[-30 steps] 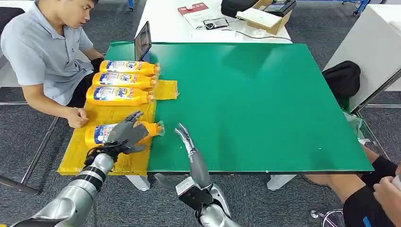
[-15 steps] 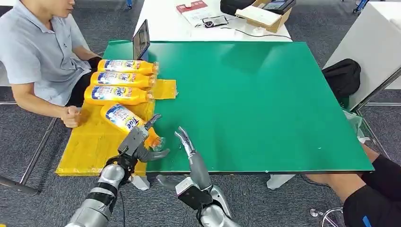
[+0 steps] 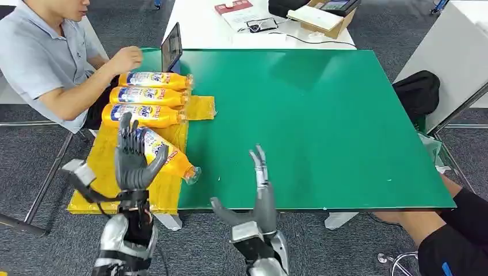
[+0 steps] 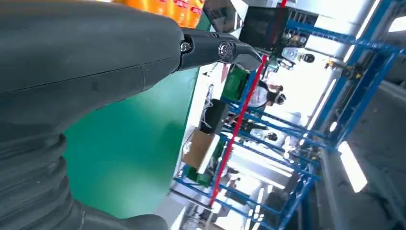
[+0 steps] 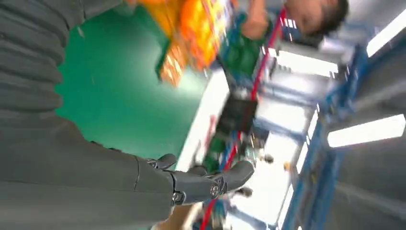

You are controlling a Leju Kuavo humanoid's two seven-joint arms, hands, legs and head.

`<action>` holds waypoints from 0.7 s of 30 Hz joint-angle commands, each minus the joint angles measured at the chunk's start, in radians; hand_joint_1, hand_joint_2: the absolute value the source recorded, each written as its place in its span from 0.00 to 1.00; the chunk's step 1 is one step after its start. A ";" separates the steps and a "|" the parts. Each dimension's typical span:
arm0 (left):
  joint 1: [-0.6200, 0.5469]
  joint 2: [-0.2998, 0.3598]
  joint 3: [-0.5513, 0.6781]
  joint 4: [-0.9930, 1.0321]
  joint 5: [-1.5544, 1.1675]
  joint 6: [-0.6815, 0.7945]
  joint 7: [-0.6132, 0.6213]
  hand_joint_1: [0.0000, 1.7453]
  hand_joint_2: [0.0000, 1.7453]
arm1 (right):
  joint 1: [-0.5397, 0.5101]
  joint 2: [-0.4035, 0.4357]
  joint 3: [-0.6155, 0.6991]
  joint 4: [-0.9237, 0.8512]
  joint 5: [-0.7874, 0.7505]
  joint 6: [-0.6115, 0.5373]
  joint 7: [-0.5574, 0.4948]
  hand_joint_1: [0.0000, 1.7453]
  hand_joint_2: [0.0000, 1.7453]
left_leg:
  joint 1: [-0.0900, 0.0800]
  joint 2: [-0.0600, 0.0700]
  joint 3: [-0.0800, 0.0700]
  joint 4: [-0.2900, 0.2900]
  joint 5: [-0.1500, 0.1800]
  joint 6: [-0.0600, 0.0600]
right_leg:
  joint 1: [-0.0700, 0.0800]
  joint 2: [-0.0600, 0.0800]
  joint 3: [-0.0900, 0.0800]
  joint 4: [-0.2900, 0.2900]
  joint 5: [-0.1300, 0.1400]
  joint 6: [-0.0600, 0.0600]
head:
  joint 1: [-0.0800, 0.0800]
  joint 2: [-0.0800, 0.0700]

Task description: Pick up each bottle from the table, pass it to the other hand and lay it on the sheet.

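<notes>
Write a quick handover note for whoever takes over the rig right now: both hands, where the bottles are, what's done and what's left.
Left hand: raised over the yellow sheet, fingers spread, holding nothing.
Right hand: raised at the near edge of the green table, open and empty.
Three bottles lie side by side at the sheet's far end. The fourth bottle lies at an angle, cap end poking over the sheet's edge.
A person's hand hovers near the far bottles.
Left: no bottles visible on the bare green; consider straightening the fourth.

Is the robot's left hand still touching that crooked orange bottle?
No. In the head view the left hand, fingers spread, overlaps the tilted bottle, but it is raised well above it.
</notes>
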 commanded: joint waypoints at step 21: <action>0.154 0.045 -0.089 -0.114 -0.011 0.097 -0.048 0.00 1.00 | 0.078 -0.009 -0.162 -0.035 -0.219 0.075 0.001 0.00 1.00 | 0.000 0.001 0.003 -0.002 -0.001 0.000 | 0.000 0.001 0.003 -0.002 0.000 -0.001 | 0.000 0.000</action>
